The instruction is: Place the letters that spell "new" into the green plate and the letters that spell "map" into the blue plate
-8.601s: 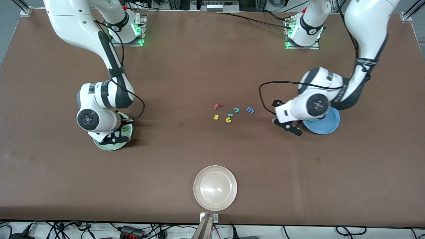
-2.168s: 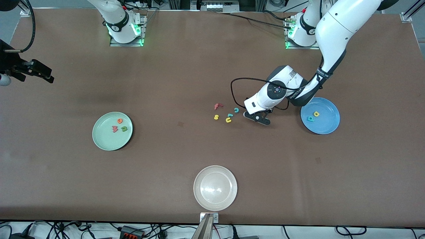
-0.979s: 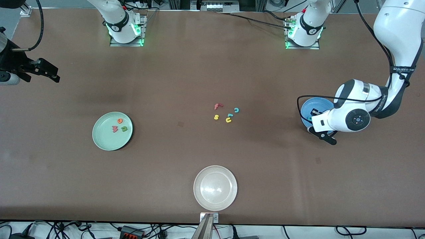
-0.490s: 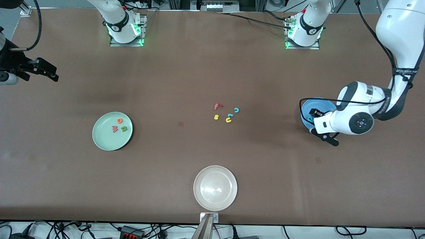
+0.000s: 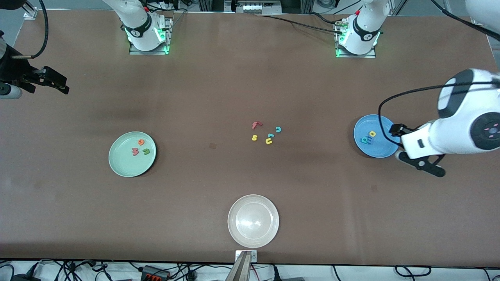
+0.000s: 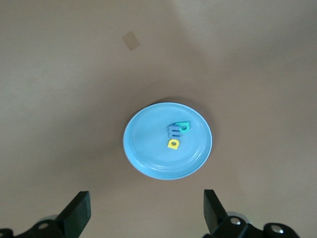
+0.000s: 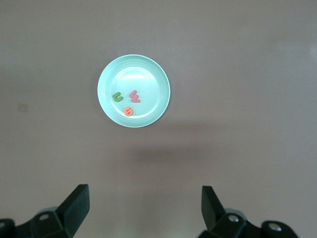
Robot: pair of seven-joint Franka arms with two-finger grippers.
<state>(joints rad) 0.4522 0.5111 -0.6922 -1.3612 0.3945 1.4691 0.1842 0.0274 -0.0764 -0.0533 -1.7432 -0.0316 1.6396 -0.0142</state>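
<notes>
Front view: a brown table [image 5: 250, 78] with both arm bases along its upper edge. The green plate [image 5: 122, 164] lies toward the right arm's end of the table and holds the three letters of "new": the orange "e" [image 5: 141, 142], the salmon-red "w" [image 5: 135, 151] and the dark green "n" [image 5: 146, 151], close together on its floor. The blue plate [image 5: 381, 150] lies toward the left arm's end and holds the letters of "map": the yellow letter [image 5: 372, 133], the teal letter [image 5: 365, 139] and the blue "m" [image 6: 174, 131], which in the left wrist view partly overlaps the teal one.

Left gripper [image 5: 418, 154]: raised, over the table just beside the blue plate's rim, fingers spread wide and empty. Right gripper [image 5: 49, 80]: raised over the table's edge at the right arm's end, well apart from the green plate, fingers likewise spread with nothing between them.

Near the table's middle, five loose letters sit in a small cluster: a red "f" [image 5: 256, 125], a teal "c" [image 5: 278, 129], a yellow "s" [image 5: 254, 137], a yellow "u" [image 5: 268, 141] and a small teal piece [image 5: 270, 136]. A whitish plate [image 5: 253, 221] lies nearest the front camera.
</notes>
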